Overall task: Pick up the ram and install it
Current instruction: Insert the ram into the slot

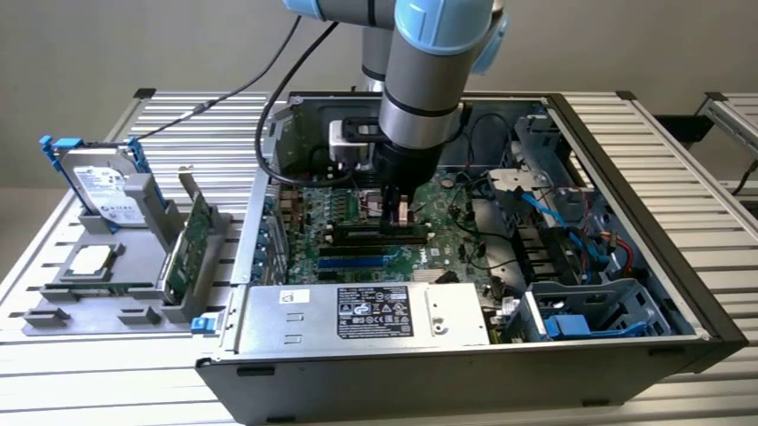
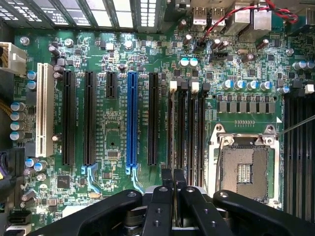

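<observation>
Exterior view's left: grey fixture (image 1: 71,306) on the surface (image 1: 119,382) holds the parts staged. The drive (image 1: 101,186) leans and the card (image 1: 190,238) stands on edge, so their top edges are graspable from above. The ram (image 1: 105,287) looks like the thin thing between the gripper's fingers, not certain. Case (image 1: 698,311) lies on its side, lid off, so the board (image 2: 113,123) faces up for a straight vertical approach. Gripper (image 2: 173,173) hangs low over the memory slots (image 2: 187,128). Its fingers (image 2: 166,179) are together and line up with the slots, so the held stick sits parallel to them. Can't make out much between them, but I judge it holds the ram. Slots look unpopulated, so the ram isn't installed yet. Exterior view's right: drive cage (image 1: 587,311) sits apart from the arm.
</observation>
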`<action>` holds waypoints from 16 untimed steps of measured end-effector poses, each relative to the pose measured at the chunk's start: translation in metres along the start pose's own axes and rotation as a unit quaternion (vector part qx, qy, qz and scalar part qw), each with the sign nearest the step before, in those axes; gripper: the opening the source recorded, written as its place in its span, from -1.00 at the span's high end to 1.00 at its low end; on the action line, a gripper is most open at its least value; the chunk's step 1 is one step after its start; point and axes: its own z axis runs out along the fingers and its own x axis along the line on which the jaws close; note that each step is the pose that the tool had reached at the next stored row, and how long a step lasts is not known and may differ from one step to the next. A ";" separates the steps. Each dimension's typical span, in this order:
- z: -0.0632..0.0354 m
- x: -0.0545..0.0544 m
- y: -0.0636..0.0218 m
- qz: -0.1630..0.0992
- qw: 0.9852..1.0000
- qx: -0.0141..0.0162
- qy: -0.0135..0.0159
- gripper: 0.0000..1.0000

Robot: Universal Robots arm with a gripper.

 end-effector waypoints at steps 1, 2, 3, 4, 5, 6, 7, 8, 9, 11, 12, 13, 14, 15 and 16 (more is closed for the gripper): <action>0.0002 0.000 0.0000 0.000 1.000 0.000 0.000 0.74; 0.0003 0.000 0.0000 0.000 1.000 0.000 0.000 0.74; 0.0005 0.000 -0.0001 0.000 1.000 0.000 0.000 0.74; 0.0006 0.000 -0.0001 -0.001 1.000 0.000 0.000 0.74; 0.0007 0.000 -0.0001 -0.001 1.000 0.000 0.000 0.74; 0.0008 0.000 -0.0002 -0.001 1.000 0.000 0.000 0.74; 0.0008 0.000 -0.0002 -0.001 1.000 0.000 0.000 0.74; 0.0008 0.000 -0.0004 -0.001 1.000 0.000 0.000 0.74; 0.0009 0.000 -0.0006 -0.002 1.000 0.000 0.000 0.74; 0.0009 0.000 -0.0012 -0.002 1.000 0.000 0.000 0.74; 0.0008 0.000 -0.0016 -0.002 1.000 0.000 0.000 0.74; 0.0007 0.000 -0.0019 -0.003 1.000 0.000 0.000 0.74; 0.0007 0.000 -0.0020 -0.003 1.000 0.000 0.000 0.74; 0.0007 0.000 -0.0020 -0.003 1.000 0.000 0.000 0.74; 0.0007 0.000 -0.0021 -0.003 1.000 0.000 0.000 0.74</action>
